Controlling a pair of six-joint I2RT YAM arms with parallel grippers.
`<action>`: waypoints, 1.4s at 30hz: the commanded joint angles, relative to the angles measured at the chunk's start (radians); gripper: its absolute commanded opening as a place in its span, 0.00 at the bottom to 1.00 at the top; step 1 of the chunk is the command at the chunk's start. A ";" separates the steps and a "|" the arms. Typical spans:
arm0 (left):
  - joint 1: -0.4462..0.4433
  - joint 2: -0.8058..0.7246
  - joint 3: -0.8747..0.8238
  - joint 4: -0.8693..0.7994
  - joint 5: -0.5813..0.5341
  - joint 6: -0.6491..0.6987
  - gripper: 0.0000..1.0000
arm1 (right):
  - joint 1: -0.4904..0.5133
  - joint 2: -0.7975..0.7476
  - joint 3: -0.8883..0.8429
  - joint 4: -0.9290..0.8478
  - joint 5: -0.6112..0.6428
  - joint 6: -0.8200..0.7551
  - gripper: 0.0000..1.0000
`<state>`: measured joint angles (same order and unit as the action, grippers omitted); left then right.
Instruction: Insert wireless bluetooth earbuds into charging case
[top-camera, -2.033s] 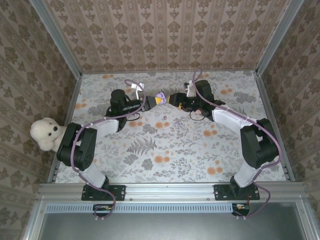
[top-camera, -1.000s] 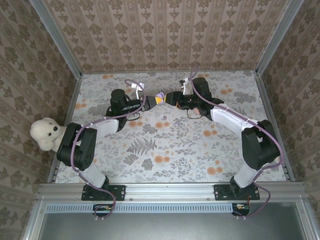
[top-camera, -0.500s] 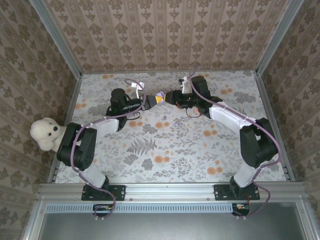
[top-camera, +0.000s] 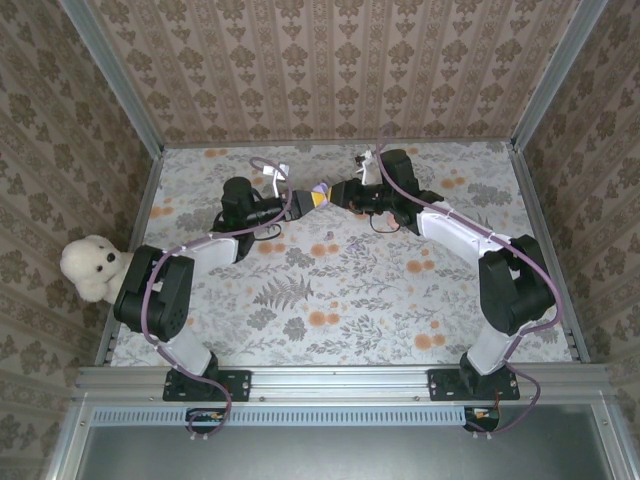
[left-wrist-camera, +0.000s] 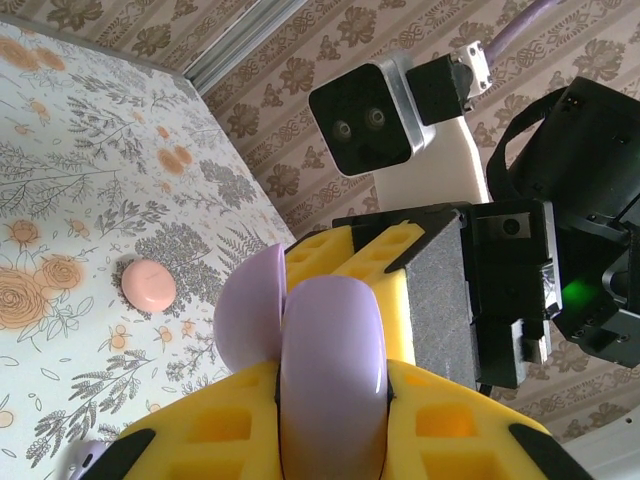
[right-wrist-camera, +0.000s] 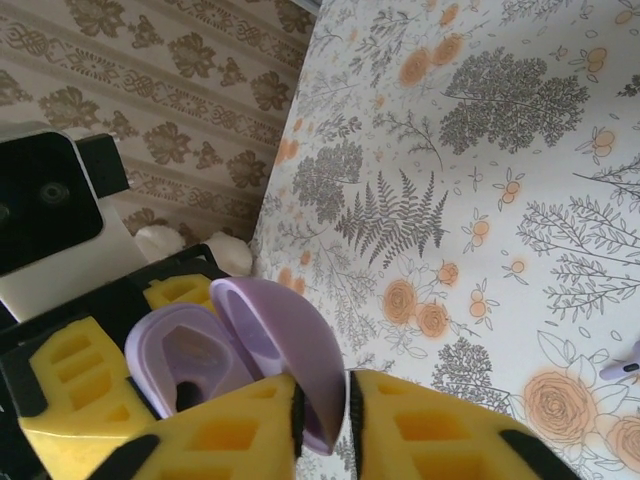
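Grey rail along the near edge, both arm bases bolted to it. Beyond it lies the counter, covered in a print of ferns and orange blooms. White toy bear sits off the counter's left side, against the wall.

Both arms reach away from the rail and lean inward, meeting above the far middle of the counter.

Left tool: yellow fingers closed tight on the lilac case, held off the counter with its body clamped between the pads. The case is open, its lid swung up. Dark hollows show inside the body; I cannot tell whether anything sits in them.

Right tool: comes in from the opposite side, nose to nose with the left one. Its yellow fingers are drawn in on the lid's edge, one on each face, with almost no gap left.

On the counter under the tools lies a pink oval piece, well apart from the case. A small lilac piece shows at the edge of the right wrist view, too cut off to name.

Patterned wallpaper backs the far side.
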<state>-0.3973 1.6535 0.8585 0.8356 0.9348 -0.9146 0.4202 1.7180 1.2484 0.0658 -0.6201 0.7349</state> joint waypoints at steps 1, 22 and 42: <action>-0.026 -0.020 0.025 0.017 0.044 0.027 0.10 | 0.005 0.017 0.040 -0.009 -0.004 -0.010 0.18; 0.031 -0.090 0.061 -0.167 0.017 0.121 0.61 | 0.006 -0.008 0.124 -0.271 0.089 -0.221 0.07; 0.061 0.021 0.583 -1.459 -0.005 0.930 0.70 | 0.017 0.029 0.161 -0.353 0.338 -0.710 0.00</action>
<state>-0.3378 1.6386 1.3926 -0.4191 0.9173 -0.1169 0.4286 1.7264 1.3998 -0.3134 -0.3149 0.1089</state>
